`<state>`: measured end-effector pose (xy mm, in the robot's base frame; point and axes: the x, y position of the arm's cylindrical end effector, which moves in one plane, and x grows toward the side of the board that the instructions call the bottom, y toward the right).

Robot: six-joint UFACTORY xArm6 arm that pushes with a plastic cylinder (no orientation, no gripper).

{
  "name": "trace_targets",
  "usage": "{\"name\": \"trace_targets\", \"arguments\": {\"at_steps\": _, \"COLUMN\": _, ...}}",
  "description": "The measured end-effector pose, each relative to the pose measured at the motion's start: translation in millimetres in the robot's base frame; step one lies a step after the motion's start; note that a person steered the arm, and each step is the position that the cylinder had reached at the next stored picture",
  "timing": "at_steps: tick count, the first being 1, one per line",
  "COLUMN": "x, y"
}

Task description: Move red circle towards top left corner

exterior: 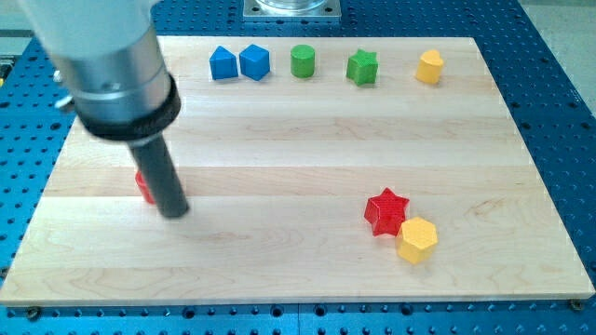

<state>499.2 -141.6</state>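
- Pushing step in hand, by the look of it: my tip (175, 212) down on the tabletop (279, 270) at the view's left, touching or just beside the red circle (144, 186), mostly hidden behind the rod
- Red circle at mid-height near the left edge, top left corner well above it
- Next move calls for getting to the circle's lower right side, then shoving up and slightly left
- No gripper on this arm, only the rod, so nothing held
- Elsewhere: red star (386, 210) touching yellow hexagon (416, 239) at lower right
- No brands, labels or writing readable
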Motion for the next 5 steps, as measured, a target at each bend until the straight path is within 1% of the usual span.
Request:
{"name": "trace_targets", "arguments": {"at_steps": 1, "x": -36, "y": 1}}
{"name": "trace_targets", "arguments": {"at_steps": 2, "x": 22, "y": 28}}
{"name": "trace_targets", "arguments": {"at_steps": 3, "x": -14, "y": -26}}
{"name": "trace_targets", "arguments": {"at_steps": 4, "x": -55, "y": -56}}
{"name": "trace_targets", "arguments": {"at_steps": 5, "x": -103, "y": -60}}
